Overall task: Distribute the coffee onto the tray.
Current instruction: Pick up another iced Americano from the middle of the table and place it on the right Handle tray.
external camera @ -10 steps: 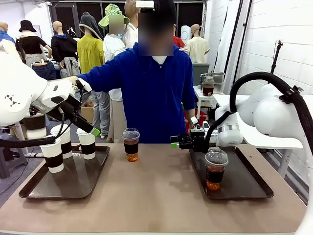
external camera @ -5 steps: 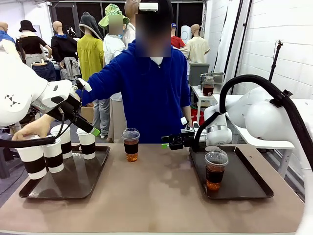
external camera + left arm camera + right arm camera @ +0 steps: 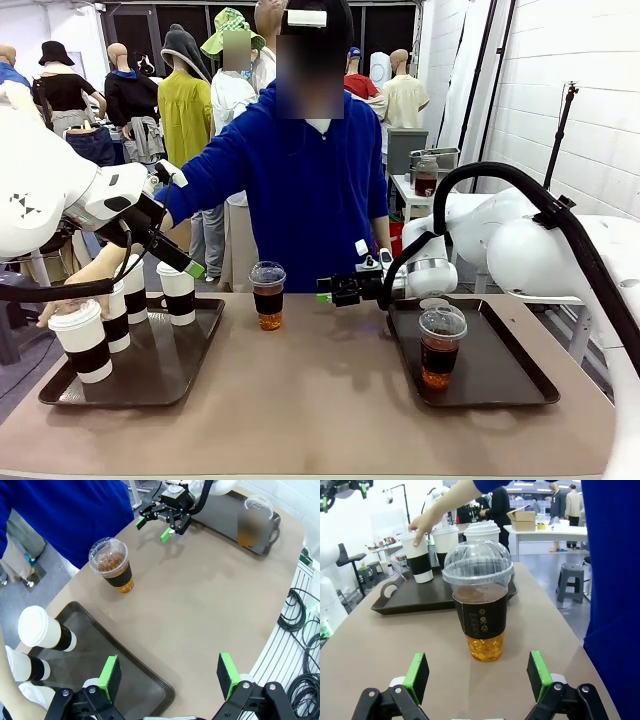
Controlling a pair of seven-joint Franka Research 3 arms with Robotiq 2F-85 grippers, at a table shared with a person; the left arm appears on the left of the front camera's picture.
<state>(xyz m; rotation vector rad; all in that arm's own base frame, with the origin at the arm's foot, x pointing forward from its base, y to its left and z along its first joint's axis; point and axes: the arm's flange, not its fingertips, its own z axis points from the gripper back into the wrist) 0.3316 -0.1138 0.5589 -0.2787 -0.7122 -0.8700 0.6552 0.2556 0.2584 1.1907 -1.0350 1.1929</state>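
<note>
Brown counter (image 3: 320, 420) carries everything. The left tray (image 3: 160, 385), below the open left pincer (image 3: 170, 672), holds white paper cups (image 3: 180, 292); a person's hand (image 3: 62, 306) grips one. The right pincer (image 3: 477, 672), fingers spread, faces a sleeved iced coffee (image 3: 481, 605) just ahead, untouched; the sleeve print is unreadable. A second iced coffee (image 3: 441, 345) stands on the right tray (image 3: 510, 385) behind that pincer.

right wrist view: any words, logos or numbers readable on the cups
None can be read.
Iced coffee cup: small pale marks on its dark sleeve, too blurred to read.
White paper cups: no print visible.
</note>
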